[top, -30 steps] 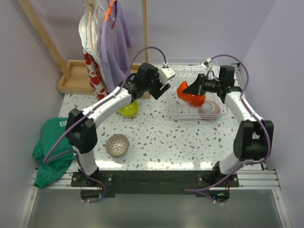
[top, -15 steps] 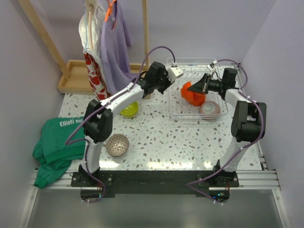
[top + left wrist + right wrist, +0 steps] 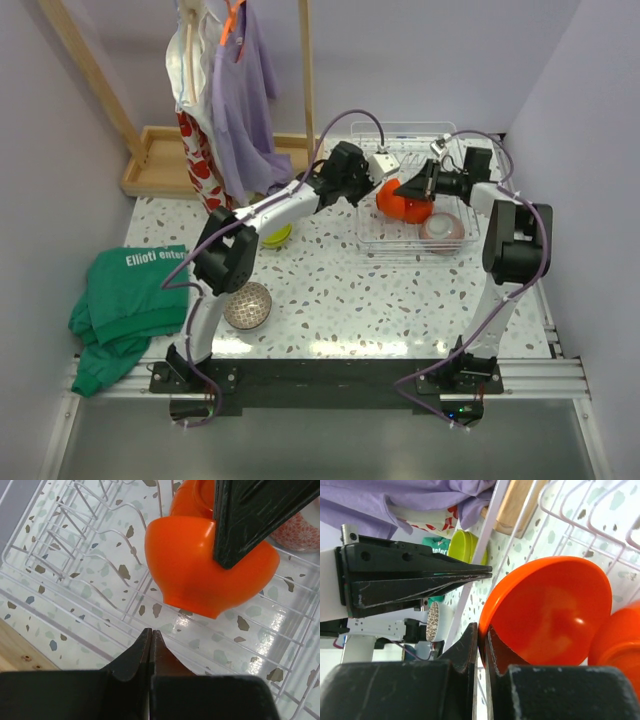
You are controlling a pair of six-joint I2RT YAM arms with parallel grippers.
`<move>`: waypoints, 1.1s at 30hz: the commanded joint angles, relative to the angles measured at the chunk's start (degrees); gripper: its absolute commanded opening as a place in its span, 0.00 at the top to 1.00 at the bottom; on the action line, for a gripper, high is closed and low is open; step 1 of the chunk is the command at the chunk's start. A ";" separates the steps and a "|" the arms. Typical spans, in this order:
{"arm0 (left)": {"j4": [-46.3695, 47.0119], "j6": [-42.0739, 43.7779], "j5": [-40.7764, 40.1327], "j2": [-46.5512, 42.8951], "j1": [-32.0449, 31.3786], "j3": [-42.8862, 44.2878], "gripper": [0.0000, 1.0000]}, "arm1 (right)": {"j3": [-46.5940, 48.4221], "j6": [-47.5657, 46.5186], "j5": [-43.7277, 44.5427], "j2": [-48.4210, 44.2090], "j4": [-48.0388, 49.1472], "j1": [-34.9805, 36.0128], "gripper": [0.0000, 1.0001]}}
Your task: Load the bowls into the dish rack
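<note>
The glossy orange-red bowl (image 3: 403,203) hangs tilted on its side over the left part of the dish rack (image 3: 455,140). My right gripper (image 3: 408,188) is shut on its rim, which sits between the fingertips (image 3: 482,627). My left gripper (image 3: 151,632) is shut and holds nothing. It hovers over the rack's near wires (image 3: 75,545), just short of the orange-red bowl (image 3: 200,570). A white bowl with a pinkish underside (image 3: 441,228) lies in the rack's right corner. The lime green bowl (image 3: 274,236) and the speckled bowl (image 3: 247,305) rest on the table, left of the rack.
A wooden tray base (image 3: 160,160) with posts and hanging clothes (image 3: 228,95) stands at the back left. A green cloth (image 3: 120,300) lies at the table's left edge. Purple walls close in on both sides.
My left gripper has shut and reached rightward to the rack's edge. The right gripper has lowered the orange-red bowl toward the rack, and its elbow has swung in.
</note>
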 commanded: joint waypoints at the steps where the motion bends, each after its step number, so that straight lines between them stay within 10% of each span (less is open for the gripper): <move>1: 4.53 -0.93 2.04 1.89 -0.90 3.89 1.00 | 3.12 -5.71 2.86 0.73 -3.76 -2.62 0.89; 33: 15.34 -3.65 3.45 10.59 -4.07 9.07 1.00 | 3.48 -24.97 24.92 -12.09 -16.16 -6.92 0.58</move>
